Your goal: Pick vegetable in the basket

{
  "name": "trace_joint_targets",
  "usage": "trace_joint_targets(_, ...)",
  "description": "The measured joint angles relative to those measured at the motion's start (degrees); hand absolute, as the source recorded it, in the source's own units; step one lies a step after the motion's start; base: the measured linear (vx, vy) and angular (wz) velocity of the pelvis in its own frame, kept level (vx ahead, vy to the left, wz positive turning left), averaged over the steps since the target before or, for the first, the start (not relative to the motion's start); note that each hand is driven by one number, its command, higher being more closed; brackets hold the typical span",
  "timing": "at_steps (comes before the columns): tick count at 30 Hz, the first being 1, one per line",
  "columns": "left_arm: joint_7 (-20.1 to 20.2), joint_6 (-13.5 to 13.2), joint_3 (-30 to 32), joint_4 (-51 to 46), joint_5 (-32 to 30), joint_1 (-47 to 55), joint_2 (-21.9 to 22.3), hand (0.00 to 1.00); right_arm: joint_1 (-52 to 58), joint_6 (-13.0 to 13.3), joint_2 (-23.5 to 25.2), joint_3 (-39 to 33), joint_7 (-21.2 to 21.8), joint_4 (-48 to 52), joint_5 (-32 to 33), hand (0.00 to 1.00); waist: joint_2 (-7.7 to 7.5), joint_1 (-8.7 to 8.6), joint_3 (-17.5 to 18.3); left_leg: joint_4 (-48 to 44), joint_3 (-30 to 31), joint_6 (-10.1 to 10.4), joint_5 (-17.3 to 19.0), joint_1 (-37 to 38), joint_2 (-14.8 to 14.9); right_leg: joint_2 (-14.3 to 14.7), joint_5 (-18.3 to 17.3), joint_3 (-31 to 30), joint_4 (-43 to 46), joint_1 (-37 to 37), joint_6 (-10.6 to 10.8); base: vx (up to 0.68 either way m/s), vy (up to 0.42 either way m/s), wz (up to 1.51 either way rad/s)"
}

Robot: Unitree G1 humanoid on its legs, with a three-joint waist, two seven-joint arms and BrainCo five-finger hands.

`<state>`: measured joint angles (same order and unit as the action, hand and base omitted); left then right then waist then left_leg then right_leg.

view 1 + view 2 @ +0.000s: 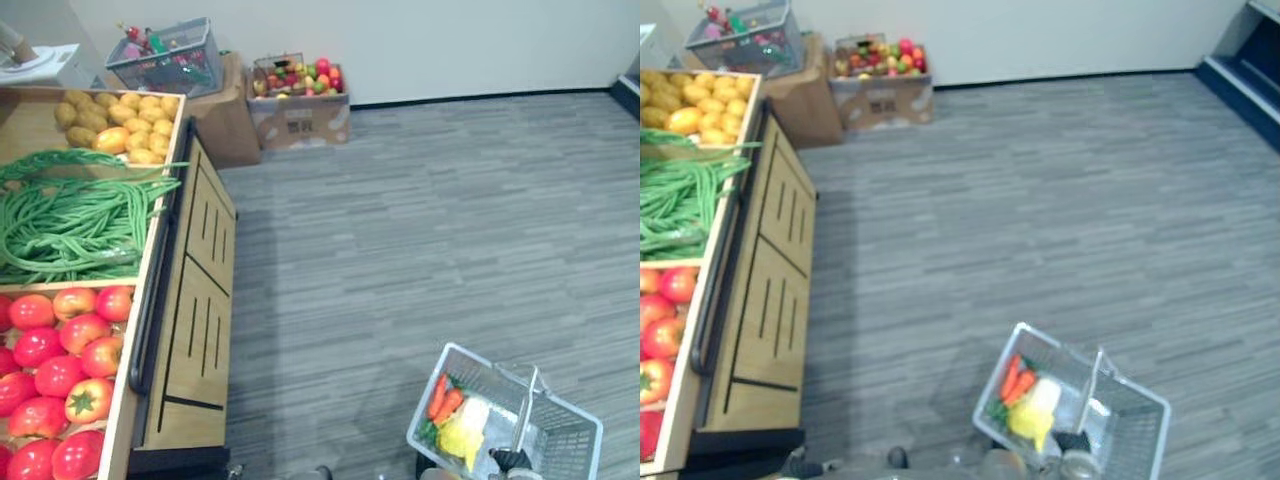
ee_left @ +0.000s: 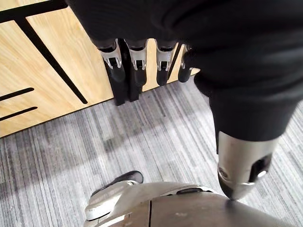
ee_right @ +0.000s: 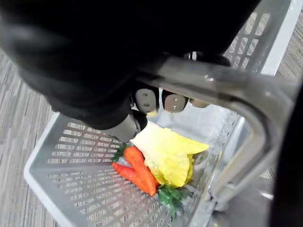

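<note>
At left, the worktop (image 1: 190,330) carries green beans (image 1: 70,225) and tomatoes (image 1: 60,370) behind a raised edge. Beside its panel the left hand (image 2: 138,59) hangs released, holding nothing. Open floor (image 1: 400,250) gives ample room. At right, the right hand (image 3: 144,99) is clenched on the handle (image 3: 227,90) of the basket (image 1: 575,440), with carrots (image 1: 443,398) and cabbage (image 3: 165,153) inside. Likely between picks; next the left hand must lift over that edge.

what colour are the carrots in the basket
Carrots orange, green tops; best in right wrist view.

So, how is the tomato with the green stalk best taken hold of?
From above, fingers round its widest middle: the tomato lies stalk-up in the open-topped crate, with neighbours close against its sides. Probably with the open left hand, as the right hand grips the basket.
</note>
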<state>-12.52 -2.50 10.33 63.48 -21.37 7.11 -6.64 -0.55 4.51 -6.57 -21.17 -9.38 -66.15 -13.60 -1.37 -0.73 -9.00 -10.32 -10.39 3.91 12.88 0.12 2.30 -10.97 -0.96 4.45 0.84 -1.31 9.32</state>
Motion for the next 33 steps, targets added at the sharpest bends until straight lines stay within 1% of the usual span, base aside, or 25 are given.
trace_joint_targets(3,0.1,0.0,-0.8,0.3,0.0,-0.2,-0.1,0.0,-0.4,0.0,0.1,-0.4,0.0,0.0,0.0,1.0,0.09,0.38,0.0,0.1,-0.2,-0.6,0.4,0.1,0.2,0.4,0.0,-0.9,2.4,-2.0,0.0,0.0,-0.001,-0.3)
trace_joint_targets(4,0.0,0.0,-1.2,0.3,0.0,-0.2,-0.1,0.0,-0.6,0.1,0.1,-0.7,0.0,0.0,0.0,1.0,0.24,0.7,-0.1,0.3,-0.6,-1.2,0.8,0.6,0.6,0.8,-0.1,-1.1,5.0,-3.5,-0.1,-0.02,0.007,-0.44)
trace_joint_targets(6,0.1,-0.1,-1.7,0.4,0.6,-0.2,-0.2,0.0,-0.5,0.1,0.1,-1.6,-0.1,0.0,0.0,1.0,0.24,0.73,-0.2,1.2,-1.6,-1.3,0.8,3.0,0.7,0.8,-0.5,-0.3,11.4,-5.5,-0.9,-0.03,0.026,-0.29)
trace_joint_targets(7,0.2,-0.1,-1.8,0.4,1.0,0.0,-0.3,0.0,-0.3,0.1,0.2,-1.5,-0.1,0.0,0.1,1.0,0.2,0.65,-0.3,1.3,-1.6,-1.3,0.8,3.3,0.6,0.6,-0.5,0.3,12.1,-5.5,-0.9,-0.04,0.042,-0.07)
trace_joint_targets(8,0.4,-0.1,-2.2,0.4,1.1,0.0,-0.4,0.0,0.1,0.2,0.6,-1.4,-0.1,0.1,0.1,1.0,-0.45,0.52,0.2,1.3,-1.6,-1.3,0.8,3.4,0.3,0.0,-0.5,1.2,12.1,-5.4,-0.9,-0.04,0.029,-0.01)
trace_joint_targets(9,0.4,-0.2,-2.2,0.3,1.1,-0.1,-0.5,0.0,0.3,0.4,0.8,-1.3,-0.1,0.1,0.1,1.0,-0.76,0.51,0.3,1.4,-1.6,-1.3,0.7,3.2,0.2,-0.3,-0.5,1.6,11.6,-5.4,-0.9,-0.05,0.027,-0.05)
trace_joint_targets(10,0.5,-0.4,-2.1,0.3,1.9,-0.1,-0.8,0.0,0.5,0.8,1.2,-0.9,-0.1,0.1,0.1,1.0,-1.41,0.75,0.5,1.7,-1.6,-1.6,0.5,2.9,-0.5,-0.9,-0.5,2.0,10.1,-5.3,-1.0,-0.03,0.015,-0.06)
trace_joint_targets(12,0.5,-0.7,-2.1,0.4,4.4,0.0,-1.0,0.0,0.6,1.0,1.8,-0.9,-0.1,0.1,0.1,1.0,-1.92,0.8,0.8,2.2,-1.4,-2.4,0.0,2.2,-1.4,-1.6,-0.4,2.9,6.6,-4.2,-0.8,-0.04,0.027,0.03)
trace_joint_targets(16,0.4,-0.7,-2.0,0.4,5.5,0.1,-0.7,0.0,0.9,0.7,2.1,-1.1,-0.1,-0.1,0.2,1.0,-1.58,0.75,1.0,2.4,0.2,-2.5,-0.4,2.1,-1.5,-1.4,0.3,5.1,3.1,-1.7,-0.1,-0.01,-0.014,0.22)
trace_joint_targets(19,0.5,-0.7,-1.5,0.4,7.4,0.5,-0.4,0.0,1.6,0.5,2.6,-1.1,0.0,-0.2,0.5,1.0,-1.53,0.85,2.3,4.2,1.8,-2.0,-1.5,2.2,-1.1,-0.5,1.0,7.4,0.5,-0.2,-0.5,0.05,-0.051,0.29)
trace_joint_targets(22,0.5,-0.7,-1.1,0.6,8.0,0.6,-0.2,0.0,1.7,0.4,2.6,-1.1,0.1,-0.3,0.6,1.0,-1.4,0.85,2.6,4.5,3.1,-1.9,-1.6,2.6,-0.4,0.3,1.3,8.7,-1.3,1.6,-0.9,0.05,-0.048,0.17)
trace_joint_targets(24,0.6,-0.7,-0.8,1.9,10.2,0.6,0.0,0.0,2.1,0.4,2.4,-1.1,0.2,-1.3,0.5,1.0,-1.22,0.89,3.4,5.5,3.2,-1.9,-1.6,3.8,-0.1,0.9,1.3,9.2,-2.6,3.1,-1.0,0.06,-0.047,0.05)
trace_joint_targets(27,1.5,-0.7,0.1,2.6,12.0,0.6,0.2,0.0,2.3,0.5,2.0,-1.1,0.6,-2.1,0.5,1.0,-0.93,0.87,3.8,6.4,3.1,-1.8,-1.6,5.2,0.0,0.9,1.4,9.2,-3.2,4.2,-1.0,0.06,-0.014,-0.02)
trace_joint_targets(33,2.3,-0.7,0.7,2.7,12.3,0.7,0.2,0.0,2.6,0.4,2.1,-1.6,1.2,-2.4,0.5,1.0,-1.22,0.84,4.4,6.6,3.1,-1.6,-1.5,5.9,-0.8,0.2,2.1,9.3,-4.6,5.5,-0.9,0.02,0.003,0.0)
